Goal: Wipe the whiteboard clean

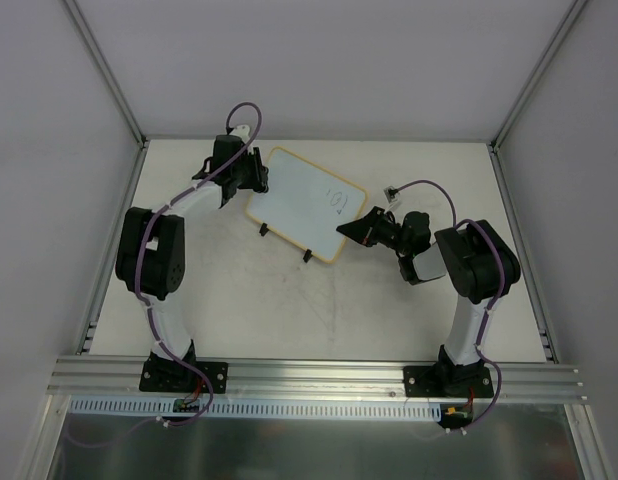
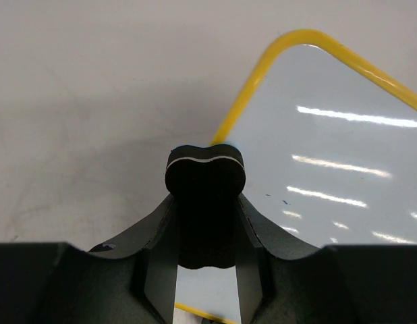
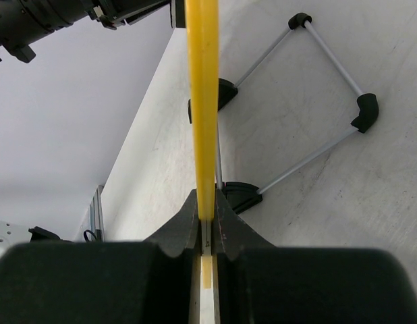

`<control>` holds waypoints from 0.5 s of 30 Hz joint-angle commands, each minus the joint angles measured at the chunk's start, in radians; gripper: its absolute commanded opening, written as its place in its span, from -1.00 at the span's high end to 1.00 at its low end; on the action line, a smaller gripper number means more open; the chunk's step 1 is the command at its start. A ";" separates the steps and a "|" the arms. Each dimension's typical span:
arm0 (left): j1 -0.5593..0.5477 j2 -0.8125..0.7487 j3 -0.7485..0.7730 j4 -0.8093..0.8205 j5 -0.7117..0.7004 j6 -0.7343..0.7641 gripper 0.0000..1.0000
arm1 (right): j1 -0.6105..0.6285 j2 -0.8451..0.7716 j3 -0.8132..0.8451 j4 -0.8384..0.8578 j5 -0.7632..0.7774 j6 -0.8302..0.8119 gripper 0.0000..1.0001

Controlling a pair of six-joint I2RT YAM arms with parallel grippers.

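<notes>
Now the right gripper (image 3: 206, 214) is pinched tight on the yellow rim of the board (image 1: 304, 205), likely steadying it mid-table, while the left gripper (image 2: 205, 226) clamps the eraser (image 2: 205, 172) at the board's left edge, poised to wipe.

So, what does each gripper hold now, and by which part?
The left gripper holds the eraser by its two sides, its top end sticking out. The right gripper pinches the whiteboard by its yellow rim.

Elbows flared outward, the left pincer (image 1: 257, 180) and right pincer (image 1: 348, 228) angle toward each other, both clamped tight
</notes>
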 commanded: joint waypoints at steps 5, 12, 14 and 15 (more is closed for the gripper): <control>0.008 0.021 0.042 0.005 0.108 -0.008 1.00 | 0.000 -0.006 0.013 0.202 0.002 -0.002 1.00; -0.039 0.013 0.018 0.021 0.101 -0.013 1.00 | 0.000 -0.005 0.015 0.202 0.000 -0.002 1.00; -0.057 0.007 0.009 0.031 0.092 -0.011 1.00 | 0.000 -0.003 0.016 0.202 0.002 -0.001 1.00; -0.065 0.005 0.004 0.033 0.090 -0.008 1.00 | 0.000 -0.003 0.016 0.204 0.002 -0.001 1.00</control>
